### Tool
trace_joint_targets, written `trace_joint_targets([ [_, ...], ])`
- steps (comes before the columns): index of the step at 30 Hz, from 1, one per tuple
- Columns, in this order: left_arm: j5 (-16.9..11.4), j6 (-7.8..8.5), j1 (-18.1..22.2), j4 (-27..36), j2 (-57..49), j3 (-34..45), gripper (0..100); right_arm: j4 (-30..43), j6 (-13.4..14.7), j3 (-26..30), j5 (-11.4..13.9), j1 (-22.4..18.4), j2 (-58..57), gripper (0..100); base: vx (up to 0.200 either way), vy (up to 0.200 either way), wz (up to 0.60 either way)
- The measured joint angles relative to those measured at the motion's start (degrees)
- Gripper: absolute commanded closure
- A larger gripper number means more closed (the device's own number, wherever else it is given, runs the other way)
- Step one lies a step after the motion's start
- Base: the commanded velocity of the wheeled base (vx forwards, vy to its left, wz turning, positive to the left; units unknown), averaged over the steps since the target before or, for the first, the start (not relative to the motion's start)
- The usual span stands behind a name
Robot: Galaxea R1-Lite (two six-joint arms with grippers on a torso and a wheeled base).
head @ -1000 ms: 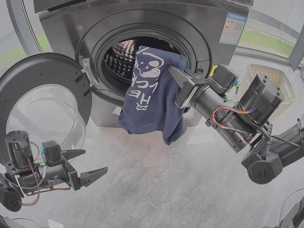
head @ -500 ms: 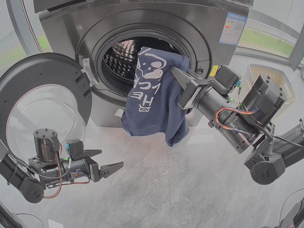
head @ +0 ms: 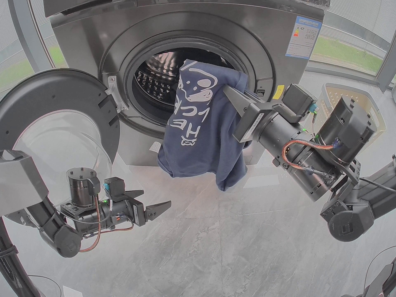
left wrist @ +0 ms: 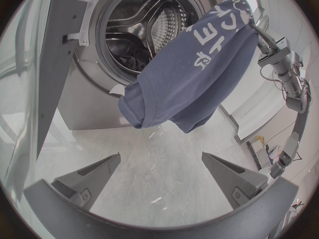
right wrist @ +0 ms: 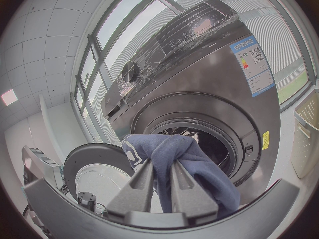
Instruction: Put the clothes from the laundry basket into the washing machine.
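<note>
A navy T-shirt (head: 202,124) with white print hangs in front of the washing machine's (head: 194,21) open drum mouth (head: 159,81). My right gripper (head: 231,95) is shut on its upper edge, and the cloth (right wrist: 172,156) is pinched between the fingers. The shirt (left wrist: 189,80) droops below the door ring, its hem above the floor. My left gripper (head: 154,201) hovers open low over the floor, to the left of and below the shirt, with nothing between its fingers (left wrist: 96,170). Dark clothing (left wrist: 133,58) lies inside the drum. The cream laundry basket (head: 363,104) stands at the right behind my right arm.
The machine's round door (head: 53,116) is swung wide to the left, close behind my left arm. Grey tiled floor (head: 214,236) spreads in front of the machine. Windows (right wrist: 109,27) run behind and beside the machine.
My left gripper has moved right and toward the machine, nearer the shirt's hanging hem. My right gripper and the shirt have shifted slightly right.
</note>
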Motion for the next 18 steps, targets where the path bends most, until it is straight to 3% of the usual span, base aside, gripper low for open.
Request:
trace_joint_targets([
  [10, -0.35, -2.47, 0.24, -1.80, 7.28, -6.84, 0, -0.02, 0.02, 0.28, -0.13, 0.38, -0.16, 100, 0.000, 0.000, 0.00],
  [18, -0.90, -2.99, 0.46, -2.88, 12.17, -11.80, 0, -0.02, -0.04, 1.07, -0.17, 0.60, -0.44, 100, 0.000, 0.000, 0.00],
])
